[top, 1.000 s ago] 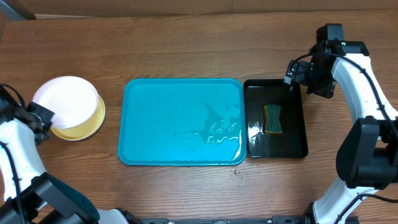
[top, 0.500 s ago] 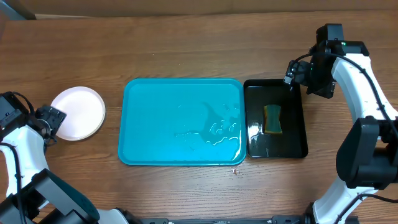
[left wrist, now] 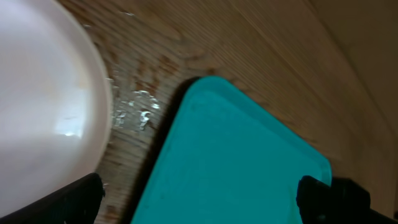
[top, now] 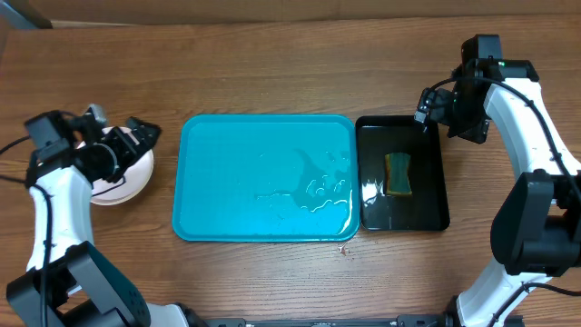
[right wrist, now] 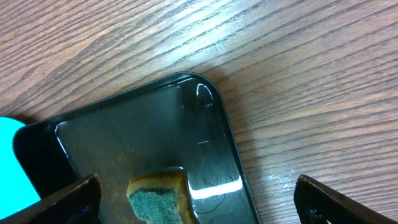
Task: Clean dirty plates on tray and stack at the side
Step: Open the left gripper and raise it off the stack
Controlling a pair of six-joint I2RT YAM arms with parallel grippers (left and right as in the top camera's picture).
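Observation:
The turquoise tray (top: 263, 177) lies mid-table, wet with water drops and carrying no plates. The plates (top: 127, 180) sit stacked on the table left of the tray, a white one on top and those beneath hidden. My left gripper (top: 120, 124) hovers open above the stack, holding nothing. In the left wrist view the gripper (left wrist: 199, 202) spans the gap between the white plate (left wrist: 43, 93) and the tray's corner (left wrist: 236, 155). My right gripper (top: 432, 109) stands open over the far corner of the black tray. The right wrist view shows this gripper (right wrist: 199, 202) empty.
A glossy black tray (top: 427, 213) sits against the blue tray's right side with a yellow-green sponge (top: 398, 173) in it; both show in the right wrist view, tray (right wrist: 124, 130) and sponge (right wrist: 158, 196). Water spots (left wrist: 134, 112) wet the wood between plates and tray.
The white plate came down flat onto the stack. My left gripper opened, let go of it, and swung from the table's left edge to above the plates. The right arm stayed still.

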